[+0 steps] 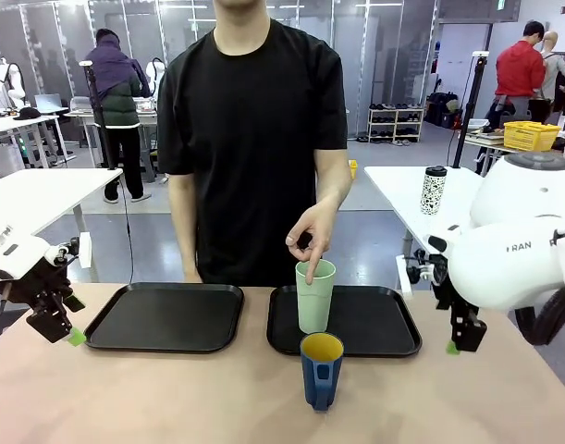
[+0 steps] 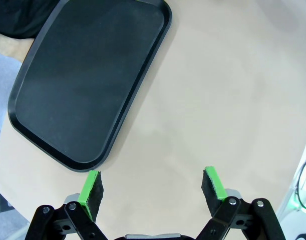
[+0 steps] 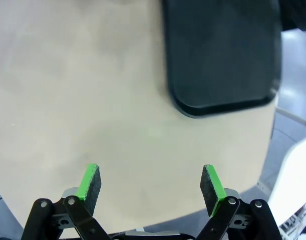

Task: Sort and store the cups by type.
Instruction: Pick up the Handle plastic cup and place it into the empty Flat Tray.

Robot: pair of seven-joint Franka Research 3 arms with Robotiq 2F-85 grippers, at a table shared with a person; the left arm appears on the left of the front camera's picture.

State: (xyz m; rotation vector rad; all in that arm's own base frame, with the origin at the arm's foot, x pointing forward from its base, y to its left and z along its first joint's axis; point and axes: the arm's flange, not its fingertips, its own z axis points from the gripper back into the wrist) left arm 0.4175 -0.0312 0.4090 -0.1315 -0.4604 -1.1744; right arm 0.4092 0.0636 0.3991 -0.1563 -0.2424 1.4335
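The left arm (image 1: 14, 261) enters low at the left edge. The left gripper (image 1: 66, 331) angles downward and inward, jaws spread wide, green pads (image 2: 91, 186) well apart. The right arm (image 1: 513, 264) sits at the right edge. The right gripper (image 1: 460, 344) points straight down, jaws equally wide.

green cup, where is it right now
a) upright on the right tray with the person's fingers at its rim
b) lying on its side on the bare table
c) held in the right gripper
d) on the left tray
A: the green cup stands upright on the right tray, and the person's hand reaches down with fingertips at its rim.
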